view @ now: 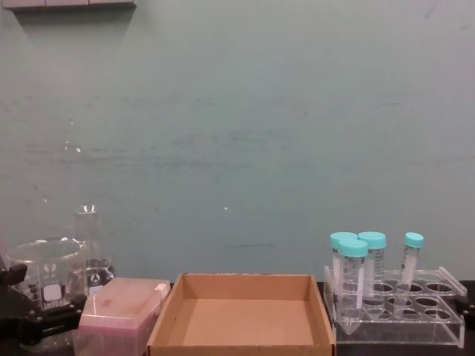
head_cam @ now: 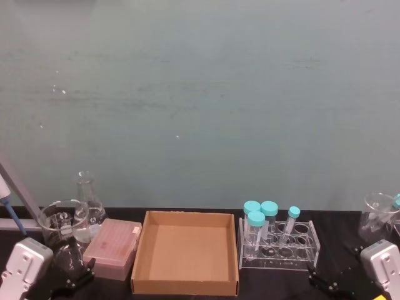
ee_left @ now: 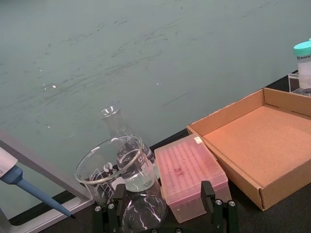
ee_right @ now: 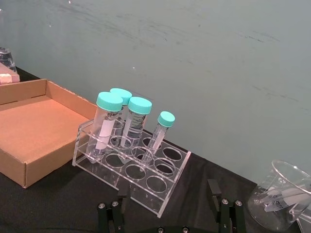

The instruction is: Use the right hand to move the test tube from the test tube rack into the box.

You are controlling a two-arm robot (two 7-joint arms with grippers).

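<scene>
The slim test tube [head_cam: 289, 225] with a small teal cap stands tilted in the test tube rack [head_cam: 304, 257], on its right side; in the right wrist view the test tube [ee_right: 158, 133] leans in the clear rack [ee_right: 163, 193]. Left of the rack lies the brown cardboard box [head_cam: 140, 259], with nothing in it. My right gripper [ee_right: 170, 216] hovers open, low and short of the rack, nothing between its fingers. It sits at the lower right of the head view, right gripper [head_cam: 334, 280]. My left gripper [ee_left: 163, 216] rests open at the lower left.
Three wider teal-capped tubes [head_cam: 260, 220] fill the rack's left holes. A pink plastic box [head_cam: 112, 247], a beaker [head_cam: 59, 220] and an Erlenmeyer flask [head_cam: 87, 197] crowd the left. Another beaker [head_cam: 377, 215] stands right of the rack. A blue pipette [ee_left: 29, 187] is far left.
</scene>
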